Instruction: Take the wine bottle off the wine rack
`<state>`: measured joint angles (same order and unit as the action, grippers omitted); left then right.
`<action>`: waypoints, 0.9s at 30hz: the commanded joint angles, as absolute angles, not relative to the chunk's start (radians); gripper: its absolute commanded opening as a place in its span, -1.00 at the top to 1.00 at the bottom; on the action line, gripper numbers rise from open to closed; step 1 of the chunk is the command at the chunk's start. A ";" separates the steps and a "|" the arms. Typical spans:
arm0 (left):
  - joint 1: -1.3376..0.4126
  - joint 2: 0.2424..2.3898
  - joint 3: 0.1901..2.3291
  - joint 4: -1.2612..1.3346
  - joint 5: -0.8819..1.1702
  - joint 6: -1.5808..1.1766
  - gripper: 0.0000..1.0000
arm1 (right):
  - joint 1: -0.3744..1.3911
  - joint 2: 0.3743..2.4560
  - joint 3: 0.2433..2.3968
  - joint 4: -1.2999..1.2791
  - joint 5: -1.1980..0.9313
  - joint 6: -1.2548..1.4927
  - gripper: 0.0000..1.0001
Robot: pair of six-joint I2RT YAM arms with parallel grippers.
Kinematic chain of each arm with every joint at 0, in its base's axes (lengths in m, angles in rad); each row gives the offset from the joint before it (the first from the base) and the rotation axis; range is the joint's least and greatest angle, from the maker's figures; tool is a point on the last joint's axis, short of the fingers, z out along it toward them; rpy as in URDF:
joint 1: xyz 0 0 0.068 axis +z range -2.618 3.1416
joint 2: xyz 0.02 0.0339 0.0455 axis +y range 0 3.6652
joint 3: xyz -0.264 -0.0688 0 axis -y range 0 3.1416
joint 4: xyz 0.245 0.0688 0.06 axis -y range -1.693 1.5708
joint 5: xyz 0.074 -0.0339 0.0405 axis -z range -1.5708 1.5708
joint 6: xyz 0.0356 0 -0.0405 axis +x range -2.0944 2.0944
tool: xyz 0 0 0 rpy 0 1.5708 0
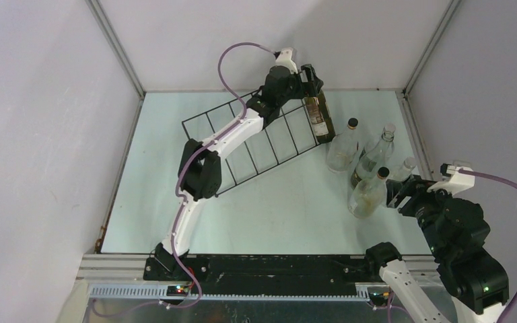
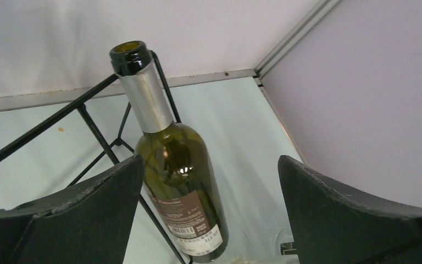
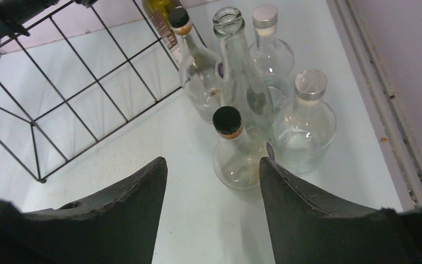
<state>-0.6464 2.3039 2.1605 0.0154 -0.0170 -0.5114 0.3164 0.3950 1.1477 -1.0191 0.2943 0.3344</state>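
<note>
While the left arm stretches across the wine rack [image 1: 269, 145] to its far right end, the left gripper [image 2: 210, 162] sits just short of the wine bottle [image 2: 178, 176] with its jaws spread wide and nothing in them; neither finger touches the glass. The bottle is dark green with a silver foil neck, an uncorked mouth and a paper label. It stands tilted in the rack's end compartment, neck up by the top corner wire. The rack itself lies diagonally on the pale table [image 1: 276, 215], and its other compartments look bare in the top view. The right gripper [image 3: 213, 162] is raised on the right side, jaws partly apart and gripping nothing, facing a cluster of clear glass bottles. Nearest to it is a black-capped bottle [image 3: 236, 159], just ahead of the fingertips but apart from them. Behind it stand a round silver-capped bottle [image 3: 307, 115], a tall open-mouthed bottle [image 3: 242, 82] and two more. The cluster stands just beside the rack's right end, well clear of the left gripper.
</note>
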 commanded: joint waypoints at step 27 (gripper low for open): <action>-0.609 2.504 2.362 0.182 -0.098 -0.723 -0.83 | 0.314 0.372 1.201 -1.029 0.225 0.359 -0.35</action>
